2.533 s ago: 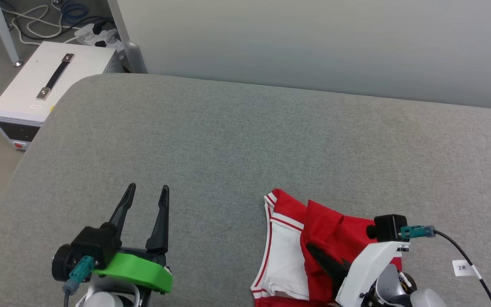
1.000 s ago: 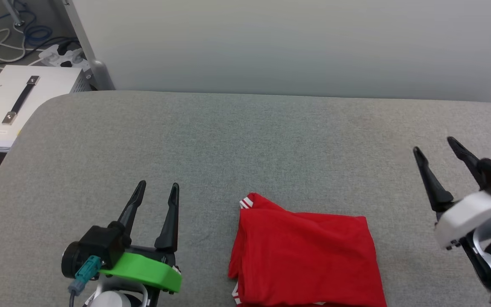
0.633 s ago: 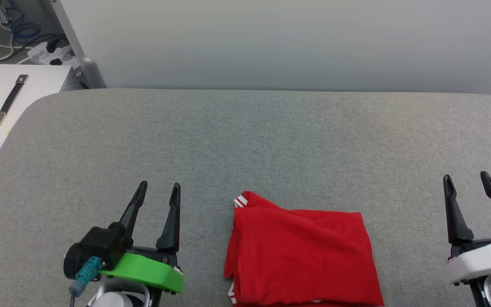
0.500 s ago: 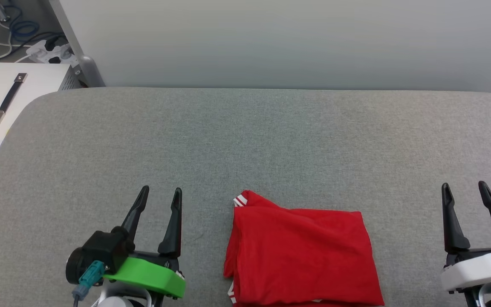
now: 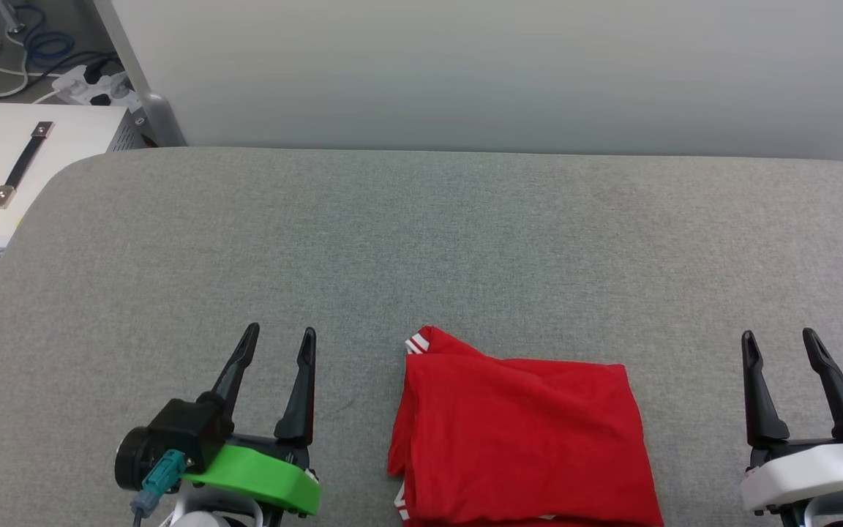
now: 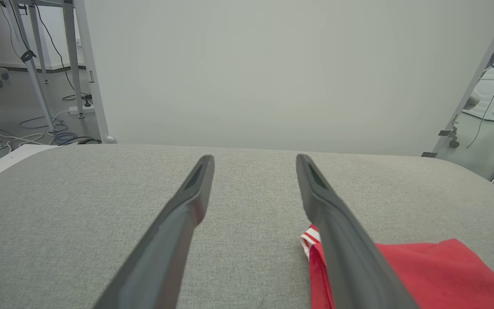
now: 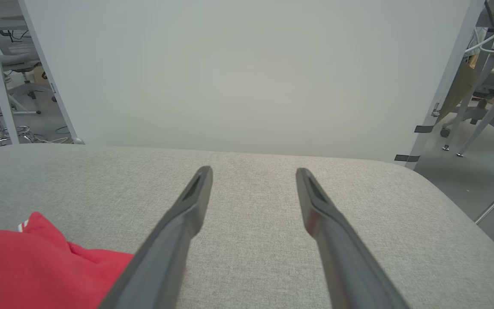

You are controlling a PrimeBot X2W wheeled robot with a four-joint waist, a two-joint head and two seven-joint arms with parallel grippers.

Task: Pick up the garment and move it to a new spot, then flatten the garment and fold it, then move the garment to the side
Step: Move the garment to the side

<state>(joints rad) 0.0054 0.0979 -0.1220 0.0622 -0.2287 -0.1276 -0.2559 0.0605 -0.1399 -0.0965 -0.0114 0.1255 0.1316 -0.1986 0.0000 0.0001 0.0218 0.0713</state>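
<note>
The folded garment (image 5: 520, 439) lies at the near edge of the desk (image 5: 421, 234), between the left pincer (image 5: 279, 331) and right pincer (image 5: 776, 335), both spread and empty, slightly nearer the left.

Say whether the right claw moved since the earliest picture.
Yes. The right claw was over the bright-red fabric garment; now it stands clear, to its right.

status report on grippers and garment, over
Left gripper open, empty. Right gripper open, empty. Garment folded on grey table, between them, untouched. White box off table's far-left corner.

Red garment (image 5: 520, 439) folded flat; striped trim showing
</note>
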